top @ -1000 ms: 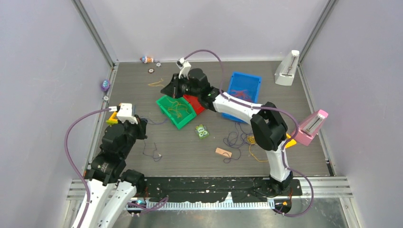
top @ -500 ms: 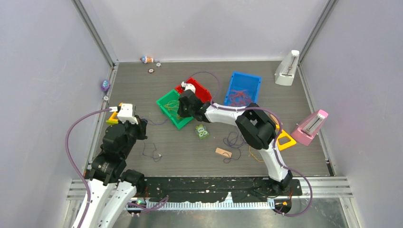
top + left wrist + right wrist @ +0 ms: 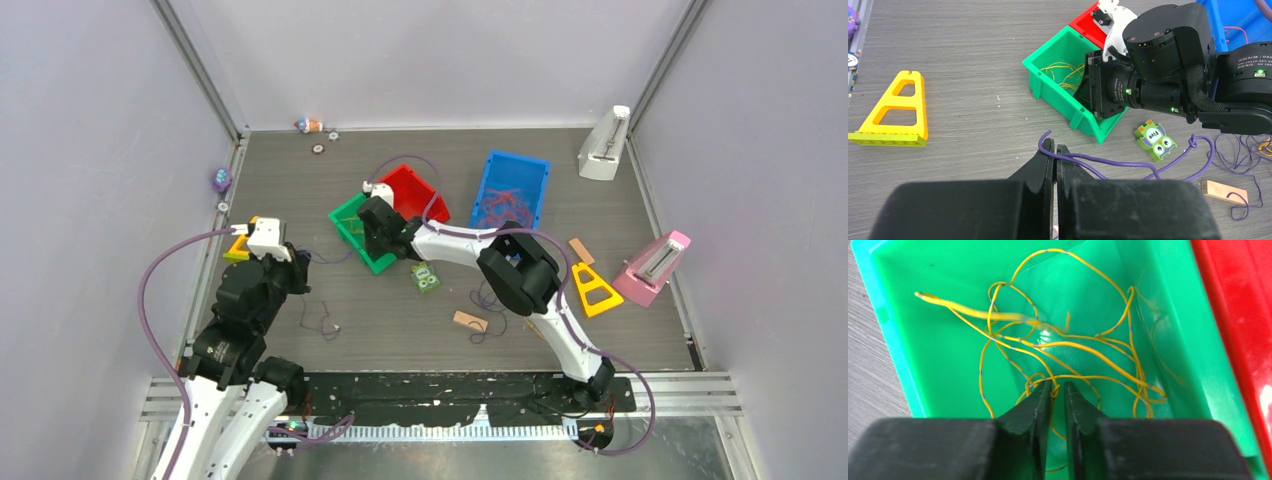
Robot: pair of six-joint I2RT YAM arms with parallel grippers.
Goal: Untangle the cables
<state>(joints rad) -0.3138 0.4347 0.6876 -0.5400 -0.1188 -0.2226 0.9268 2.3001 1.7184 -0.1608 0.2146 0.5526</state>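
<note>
My left gripper is shut on one end of a dark purple cable that trails right across the table towards a loose purple and yellow tangle. In the top view the left gripper sits left of centre. My right gripper reaches down into the green bin, its jaws slightly open at a knot of a yellow cable among several yellow strands. In the top view the right gripper is over the green bin. Orange-red cables lie in the blue bin.
A red bin touches the green one. A green owl block, a wooden block and yellow triangles lie on the table. White and pink metronomes stand at the right.
My right arm has come down into the green bin. The left arm has not moved.
</note>
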